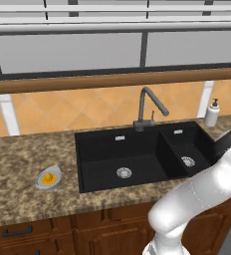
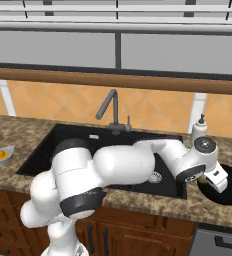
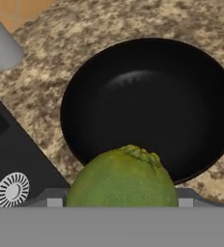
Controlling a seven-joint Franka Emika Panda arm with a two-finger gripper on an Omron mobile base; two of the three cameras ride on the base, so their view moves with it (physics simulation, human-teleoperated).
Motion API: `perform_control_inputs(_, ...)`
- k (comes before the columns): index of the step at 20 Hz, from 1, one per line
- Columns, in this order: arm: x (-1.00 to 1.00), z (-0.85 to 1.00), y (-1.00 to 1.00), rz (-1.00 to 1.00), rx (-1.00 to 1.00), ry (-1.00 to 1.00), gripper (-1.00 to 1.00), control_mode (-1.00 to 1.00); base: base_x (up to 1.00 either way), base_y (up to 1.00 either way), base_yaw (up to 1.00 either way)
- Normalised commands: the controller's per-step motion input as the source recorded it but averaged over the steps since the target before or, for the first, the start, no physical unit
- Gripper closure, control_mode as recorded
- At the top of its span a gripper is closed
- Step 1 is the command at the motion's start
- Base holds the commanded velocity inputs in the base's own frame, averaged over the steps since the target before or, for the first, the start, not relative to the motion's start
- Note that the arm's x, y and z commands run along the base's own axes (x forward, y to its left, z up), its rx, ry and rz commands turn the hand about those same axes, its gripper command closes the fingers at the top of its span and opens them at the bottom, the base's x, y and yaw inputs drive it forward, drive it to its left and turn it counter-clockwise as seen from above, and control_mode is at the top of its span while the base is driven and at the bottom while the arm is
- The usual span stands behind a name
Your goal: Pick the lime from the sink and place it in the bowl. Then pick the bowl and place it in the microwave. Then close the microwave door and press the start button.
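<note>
Now lime (image 3: 122, 177) clamped in end effector (image 2: 206, 180), just above bowl (image 3: 150, 108) rim. Lime light, firm, round, waxy; hold across middle.

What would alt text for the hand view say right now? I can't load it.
A green lime sits close at the bottom of the frame, held in the claw over the near rim of a round black bowl on the speckled granite counter. At lower left is a corner of the black sink with its steel drain.
</note>
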Motion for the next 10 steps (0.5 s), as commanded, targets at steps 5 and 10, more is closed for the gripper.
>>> perform_control_inputs(5, 0.20, -0.13, -0.29, -0.04, 0.00, 0.00, 1.00, -1.00, 0.00, 0.00, 0.00)
perform_control_inputs(10, -0.03, -0.71, -0.10, 0.00, 0.01, -0.01, 1.00, -1.00, 0.00, 0.00, 0.00)
